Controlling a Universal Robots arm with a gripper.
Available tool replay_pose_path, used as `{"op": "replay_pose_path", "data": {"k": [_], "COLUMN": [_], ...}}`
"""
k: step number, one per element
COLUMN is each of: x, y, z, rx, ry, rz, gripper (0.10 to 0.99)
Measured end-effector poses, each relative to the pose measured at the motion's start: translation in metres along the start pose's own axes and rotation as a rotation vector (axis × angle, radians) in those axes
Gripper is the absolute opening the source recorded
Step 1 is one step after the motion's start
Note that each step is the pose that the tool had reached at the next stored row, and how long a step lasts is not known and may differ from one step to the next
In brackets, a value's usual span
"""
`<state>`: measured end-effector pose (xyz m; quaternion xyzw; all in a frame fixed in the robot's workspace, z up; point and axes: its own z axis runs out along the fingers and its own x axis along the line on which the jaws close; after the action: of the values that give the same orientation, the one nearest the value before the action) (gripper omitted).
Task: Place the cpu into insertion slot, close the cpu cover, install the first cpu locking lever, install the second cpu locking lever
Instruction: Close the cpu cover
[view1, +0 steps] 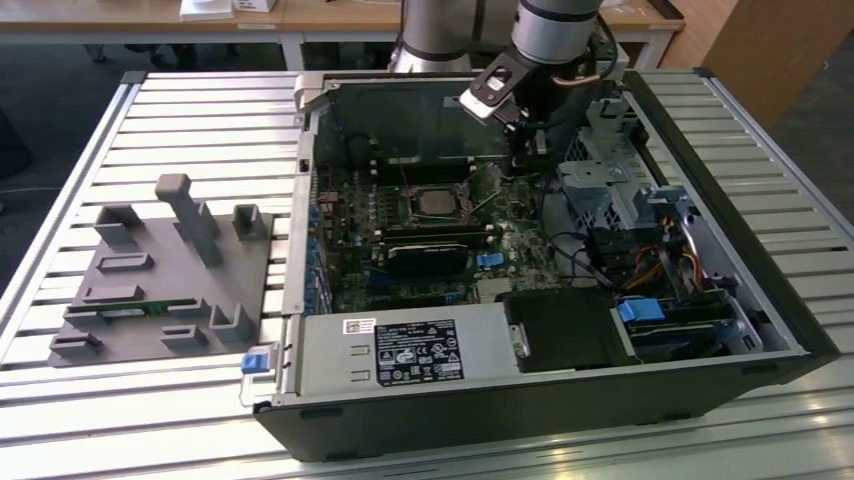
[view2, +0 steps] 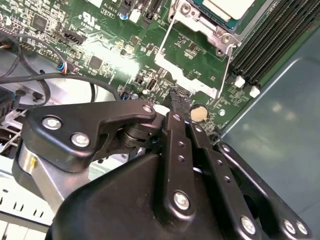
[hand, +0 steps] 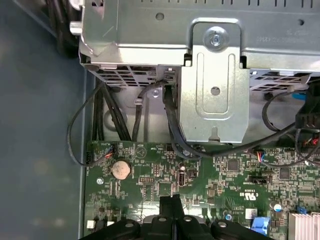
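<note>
End effector (view2: 177, 101) pinched shut, empty, low over board (hand: 150, 185) to the exterior view's right of slot (view1: 406, 206); cpu (view1: 435, 203) seated, cover (view2: 200, 27) looks down; judgement: catch lever (view2: 229, 70) squarely, press slowly.

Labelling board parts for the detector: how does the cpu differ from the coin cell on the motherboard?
The cpu is square, the coin cell round. The cpu is clearly larger than the coin cell. The cpu sits mid-way on the green board; the coin cell lies near its edge, by the claw. Both are pale metal.
</note>
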<state>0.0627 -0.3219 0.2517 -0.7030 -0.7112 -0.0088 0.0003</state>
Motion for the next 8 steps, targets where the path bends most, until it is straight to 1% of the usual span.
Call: {"op": "replay_pose_path", "data": {"k": [5, 8], "x": [0.0001, 0.0001], "y": [0.0005, -0.0003], "z": [0.0082, 0.0092], "rx": [0.004, 0.006], "ry": [0.0002, 0.0], "rz": [0.0, 0.0], "gripper": [0.106, 0.106]}}
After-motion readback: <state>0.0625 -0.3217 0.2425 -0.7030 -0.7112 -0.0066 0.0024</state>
